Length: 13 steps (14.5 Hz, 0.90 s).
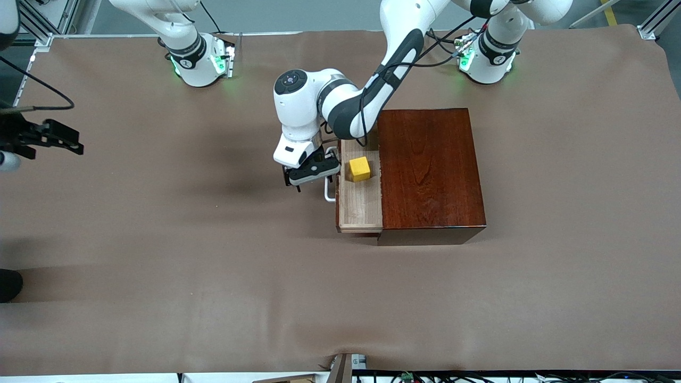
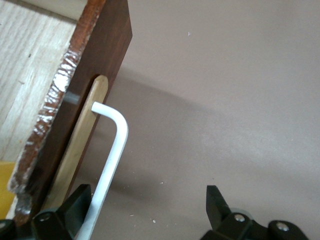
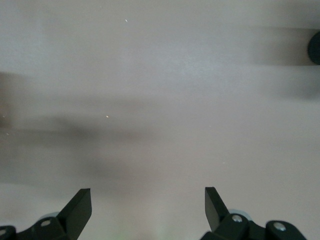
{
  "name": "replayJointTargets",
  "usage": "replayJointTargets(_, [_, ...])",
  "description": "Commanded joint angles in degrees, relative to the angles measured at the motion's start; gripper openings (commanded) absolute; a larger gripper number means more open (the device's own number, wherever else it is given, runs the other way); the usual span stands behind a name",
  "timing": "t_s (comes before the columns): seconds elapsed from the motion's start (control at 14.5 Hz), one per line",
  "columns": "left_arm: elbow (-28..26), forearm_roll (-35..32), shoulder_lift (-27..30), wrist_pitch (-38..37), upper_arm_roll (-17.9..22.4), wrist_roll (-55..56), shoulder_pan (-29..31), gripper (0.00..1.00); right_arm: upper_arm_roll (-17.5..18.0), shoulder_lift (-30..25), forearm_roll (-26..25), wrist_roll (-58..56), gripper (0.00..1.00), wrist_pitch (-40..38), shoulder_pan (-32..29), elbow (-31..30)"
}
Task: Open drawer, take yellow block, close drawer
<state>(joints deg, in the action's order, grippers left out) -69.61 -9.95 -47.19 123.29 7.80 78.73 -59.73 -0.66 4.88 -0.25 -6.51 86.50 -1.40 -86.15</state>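
Observation:
The drawer (image 1: 362,207) stands partly pulled out of the dark-red box (image 1: 428,170), toward the right arm's end of the table. The yellow block (image 1: 359,169) sits in the pale tray; a sliver of it shows in the left wrist view (image 2: 5,185). My left gripper (image 1: 311,173) is open in front of the drawer, at its white handle (image 1: 330,190). In the left wrist view the handle (image 2: 112,150) runs between the open fingers of my left gripper (image 2: 147,200), close beside one finger (image 2: 75,202), next to the drawer front (image 2: 95,65). My right gripper (image 1: 69,139) is open and empty and moves over the right arm's end of the table (image 3: 147,202).
The brown table cover (image 1: 213,255) lies all round the box. The left arm's wrist (image 1: 340,106) hangs over the part of the drawer farthest from the front camera. A dark object (image 1: 8,284) sits at the table edge on the right arm's end.

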Motion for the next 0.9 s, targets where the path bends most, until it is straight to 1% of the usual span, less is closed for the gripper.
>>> replayJointTargets(0.0, [2.38,1.78,0.52,-0.24,-2.08,2.48,-1.70,1.00,-0.04,1.80,2.97,4.56,1.00,-0.46,0.78,1.95])
replayJointTargets(0.07, [2.46,1.69,0.26,-0.15,-2.69,2.48,-2.05,1.00,-0.04,1.89,3.06,6.66,1.00,-0.46,1.39,1.87])
replayJointTargets(0.21, [2.29,1.60,0.43,-0.41,-2.70,2.57,-2.93,1.00,-0.04,1.98,3.41,9.40,1.00,-0.46,2.10,1.86])
replayJointTargets(0.34, [2.38,1.60,0.52,-3.82,-2.61,2.57,-2.94,1.00,-0.04,1.98,4.29,9.50,1.00,-0.54,2.02,1.86])
replayJointTargets(0.55, [2.29,1.51,2.36,-7.79,-2.61,2.48,-2.94,1.00,-0.04,2.06,4.29,9.41,1.00,-0.46,1.67,1.86])
replayJointTargets(0.83, [2.38,1.34,5.43,-10.08,-2.35,2.31,-2.67,1.00,-0.04,2.06,4.38,9.58,1.00,-0.54,2.01,1.86])
